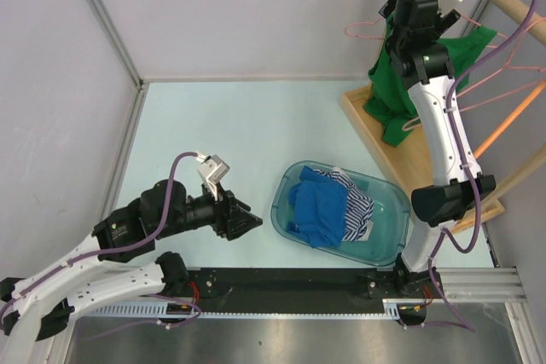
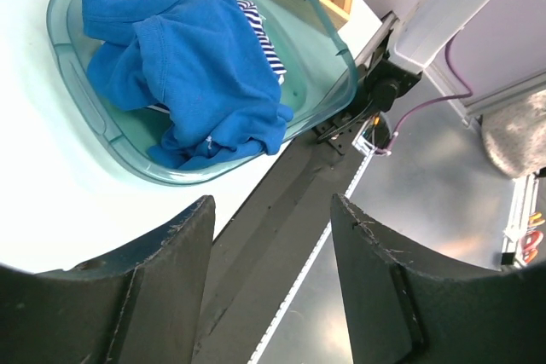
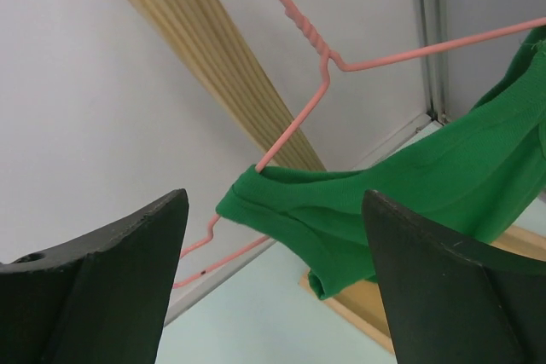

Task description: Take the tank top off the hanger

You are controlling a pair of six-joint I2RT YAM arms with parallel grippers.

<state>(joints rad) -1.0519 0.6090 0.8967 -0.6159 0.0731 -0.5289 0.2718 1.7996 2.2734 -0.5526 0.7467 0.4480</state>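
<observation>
- The tank top (image 1: 386, 95) hung on the hanger (image 3: 305, 28) at the table's 1 o'clock corner, its strap running 8-to-2 o'clock.
- We judged our right gripper (image 3: 275, 210) the nearer: wide, empty, strap at its 12 o'clock.
- The left gripper (image 2: 273, 202), parted and empty, sat at 7 o'clock.

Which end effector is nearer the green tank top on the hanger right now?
Right. The right end effector is up at the green tank top, jaws open, with a strap just ahead of them. The left end effector sits low beside the tub, far off.
</observation>
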